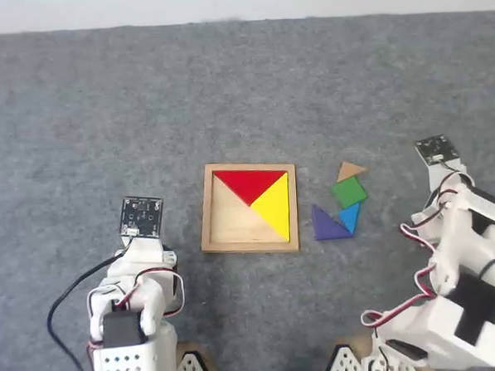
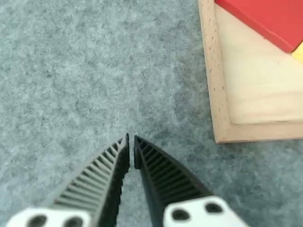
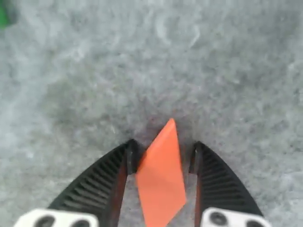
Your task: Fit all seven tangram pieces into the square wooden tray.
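Tray mid-table, one large triangle in it against the far rim, another against the right rim, four loose pieces just right of it, left gripper near its front-left corner, parallelogram in the right gripper

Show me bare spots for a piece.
Free: bare wood in the tray, bordered by its left and near walls, red triangle and yellow triangle; mat beyond the tray's far wall. Crowded: right of the tray, four loose pieces.
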